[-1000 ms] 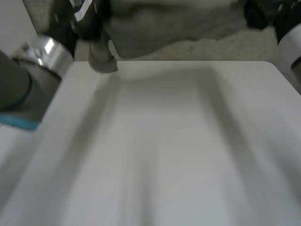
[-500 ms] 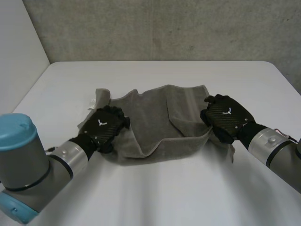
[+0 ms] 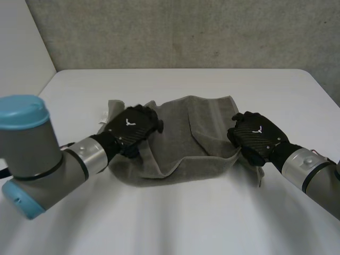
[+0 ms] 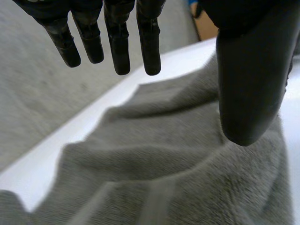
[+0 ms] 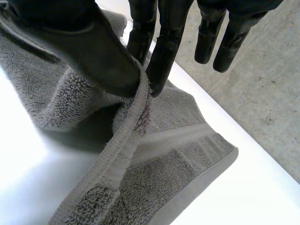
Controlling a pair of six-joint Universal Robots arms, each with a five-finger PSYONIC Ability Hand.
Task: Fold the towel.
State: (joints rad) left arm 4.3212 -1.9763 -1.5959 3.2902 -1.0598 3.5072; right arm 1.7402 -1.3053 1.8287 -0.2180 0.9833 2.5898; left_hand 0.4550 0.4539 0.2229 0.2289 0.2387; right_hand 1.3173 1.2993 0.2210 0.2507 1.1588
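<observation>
One towel (image 3: 197, 126), left robot hand (image 3: 132, 128) moved inward

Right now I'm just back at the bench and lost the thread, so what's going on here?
A two-armed robot is folding a grey towel on the white table. Its right hand pinches the towel's right edge between thumb and fingers, holding it raised. Its left hand is over the towel's left side with straight fingers, gripping nothing. The towel lies rumpled, not neatly folded.
</observation>
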